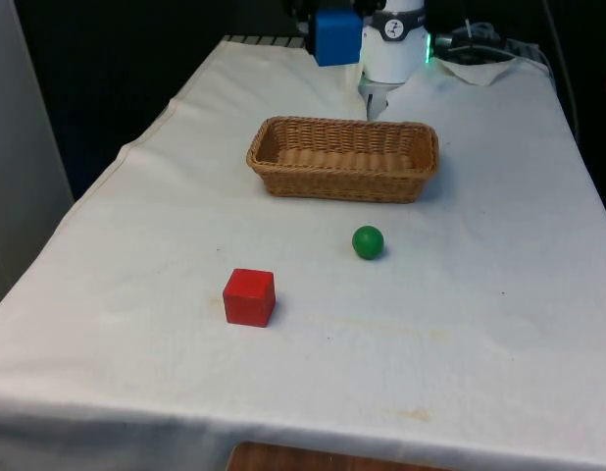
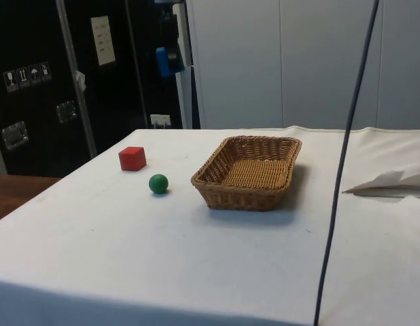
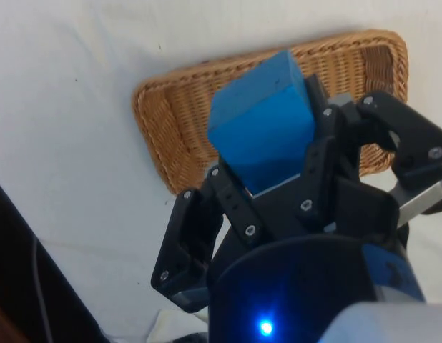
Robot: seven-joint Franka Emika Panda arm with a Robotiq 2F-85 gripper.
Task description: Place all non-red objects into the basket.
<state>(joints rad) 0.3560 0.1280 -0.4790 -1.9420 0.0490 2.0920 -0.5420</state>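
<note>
The pincer (image 3: 278,168) is clamped on a blue block (image 1: 336,37), held high above the bench near the wicker basket (image 1: 343,158). A green ball (image 1: 368,241) and red cube (image 1: 249,296) lie mid-bench, nearer the front edge.

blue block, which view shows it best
The wrist view: the blue block sits large between the gripper fingers, over the basket. The front view shows it small at the top; the side view, small and high up.

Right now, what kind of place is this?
Probably a robot lab: a table under a white cloth holds a wicker basket, while a gripper grips a blue block, dark cabinets behind.
</note>
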